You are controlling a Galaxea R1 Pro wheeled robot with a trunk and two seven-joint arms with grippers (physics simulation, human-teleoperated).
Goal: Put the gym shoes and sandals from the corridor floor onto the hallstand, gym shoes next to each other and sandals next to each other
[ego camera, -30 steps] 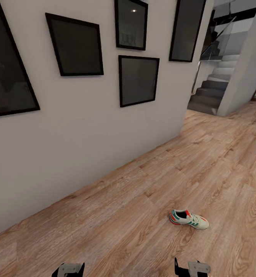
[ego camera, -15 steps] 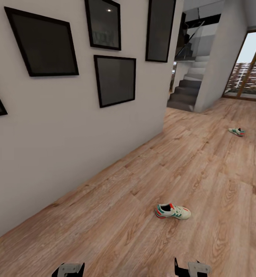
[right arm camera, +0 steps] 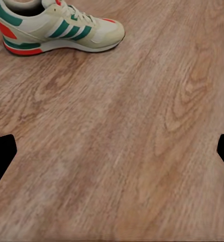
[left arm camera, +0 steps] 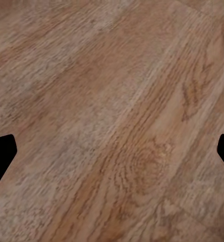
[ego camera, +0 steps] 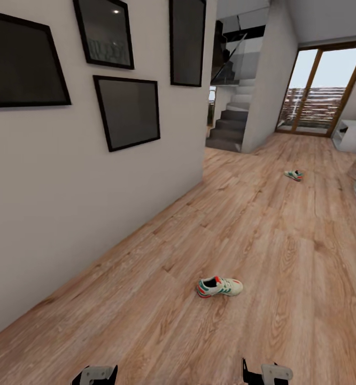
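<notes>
Our left gripper (ego camera: 95, 374) and right gripper (ego camera: 269, 372) show at the bottom edge of the head frame, low over the corridor floor (ego camera: 285, 256). In both wrist views we see two dark fingertips at opposite edges of the frame, spread wide with bare wood planks between them, so both grippers stand wide open and carry nothing.

We see one gym shoe (ego camera: 219, 287) lying on its sole just below the middle of the head frame, toe toward the right, red-orange heel toward the left, clear of the wall. The same shoe (right arm camera: 56, 27) sits in the upper left of the right wrist picture, well apart from the fingertips, with its green stripes facing the camera.

We see the second gym shoe (ego camera: 294, 175) far down the corridor, in the upper right of the head frame, small and also on the floor, well apart from the first.

Along the left of the frame we have a white wall with black picture frames (ego camera: 127, 111). Behind it rise grey stairs (ego camera: 229, 128), and a glazed door (ego camera: 319, 91) stands in the upper right.
</notes>
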